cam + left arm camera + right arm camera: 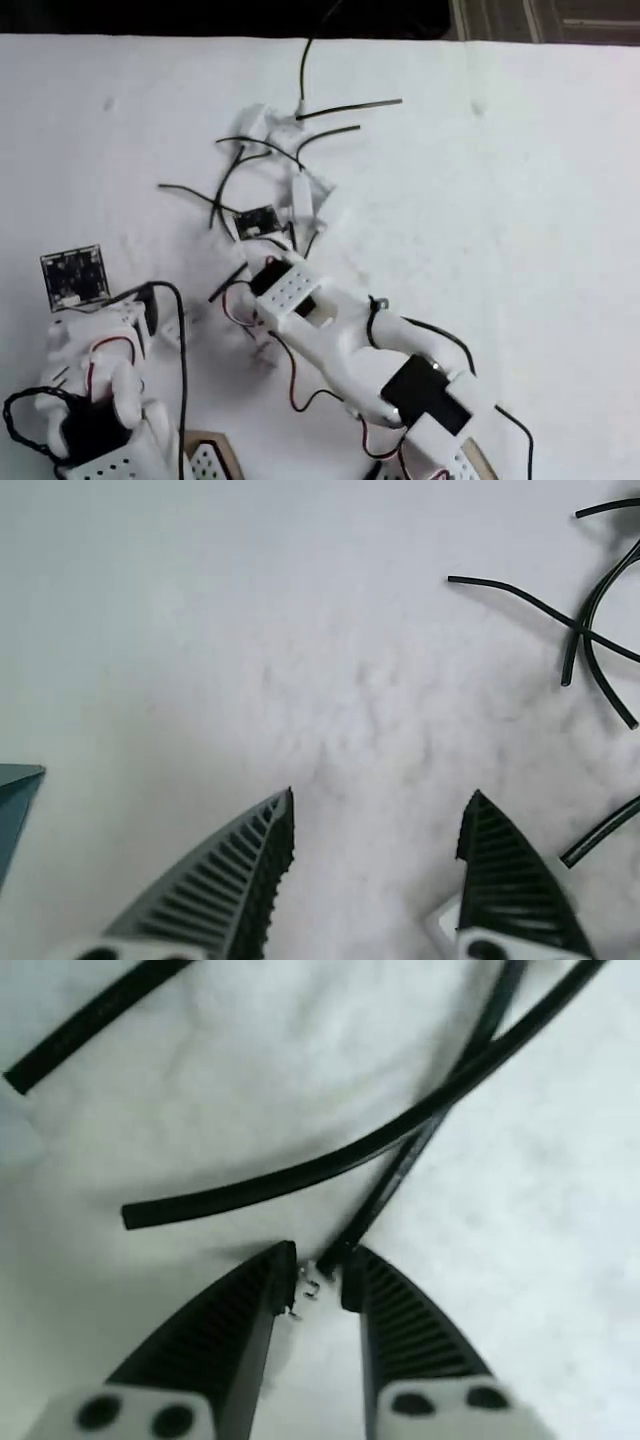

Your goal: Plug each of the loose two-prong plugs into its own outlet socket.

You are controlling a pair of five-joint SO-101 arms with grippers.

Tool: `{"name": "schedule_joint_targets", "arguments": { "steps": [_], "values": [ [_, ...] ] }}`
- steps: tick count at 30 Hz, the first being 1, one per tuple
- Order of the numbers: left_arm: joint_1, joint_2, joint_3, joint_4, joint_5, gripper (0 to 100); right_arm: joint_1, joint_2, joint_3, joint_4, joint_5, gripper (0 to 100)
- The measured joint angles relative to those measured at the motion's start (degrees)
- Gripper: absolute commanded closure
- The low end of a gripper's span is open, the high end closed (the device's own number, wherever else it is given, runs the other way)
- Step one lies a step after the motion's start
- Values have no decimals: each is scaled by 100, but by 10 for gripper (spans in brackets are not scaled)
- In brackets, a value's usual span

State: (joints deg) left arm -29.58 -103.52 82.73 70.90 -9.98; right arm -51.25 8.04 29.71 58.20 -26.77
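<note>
Black cord [372, 1200] runs straight away from right claw [318, 1268], which is nearly closed, with the cord's bare end between its tips mid-surface [520, 200]. Right arm is nearer. Left claw [375, 810] is wide open and empty near the front-left corner.

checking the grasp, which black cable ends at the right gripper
The thinner cable, ending between the right gripper's tips; both thicker cables end off to the side.
</note>
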Motion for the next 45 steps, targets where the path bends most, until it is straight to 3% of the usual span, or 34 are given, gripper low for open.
{"name": "schedule_joint_targets", "arguments": {
  "steps": [5, 9, 27, 36, 45],
  "values": [
    [0, 18, 53, 0, 0, 732, 0, 0, -9, 88, 18, 981],
    [0, 18, 53, 0, 0, 732, -79, -440, 0, 589, 536, 981],
    [0, 18, 53, 0, 0, 732, 1266, -4826, -88, 2497, 2980, 981],
    [0, 18, 53, 0, 0, 730, 1345, -5547, -659, 2655, 3226, 979],
    [0, 18, 167, -97, 0, 730, 1363, -4914, 932, 2655, 3226, 867]
  ]
}}
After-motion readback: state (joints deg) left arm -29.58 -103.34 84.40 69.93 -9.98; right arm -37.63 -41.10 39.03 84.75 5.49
